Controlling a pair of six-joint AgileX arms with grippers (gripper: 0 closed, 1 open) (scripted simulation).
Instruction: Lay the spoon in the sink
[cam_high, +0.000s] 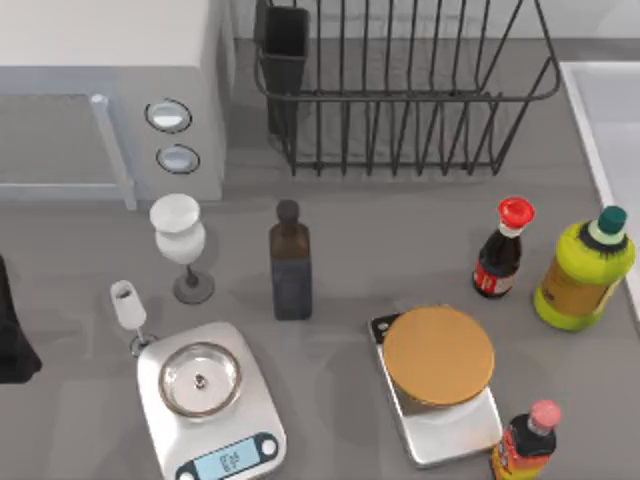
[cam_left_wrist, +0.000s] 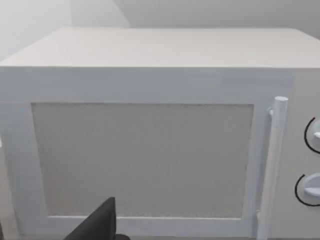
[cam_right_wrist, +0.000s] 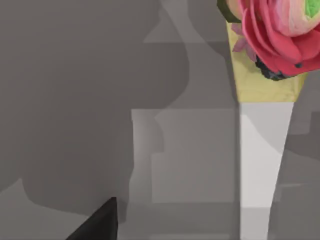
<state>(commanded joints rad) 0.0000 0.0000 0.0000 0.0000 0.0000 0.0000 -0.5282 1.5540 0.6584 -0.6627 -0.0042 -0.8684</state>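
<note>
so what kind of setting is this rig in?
Looks like a rendered kitchen counter: a microwave at the back left, a black wire dish rack beside it, the sink rim at the right edge, plus sauce bottles and two kitchen scales.

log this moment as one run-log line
spoon: not in view | sink: table's right | left arm: parked, left edge

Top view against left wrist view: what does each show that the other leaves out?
Top view alone: the dish rack, two scales, the glasses, the bottles, the sink at the right edge. Left wrist view alone: the microwave's door window face-on, with a dark tip of the left claw low in the picture. Both: the microwave, its handle and two dials.
</note>
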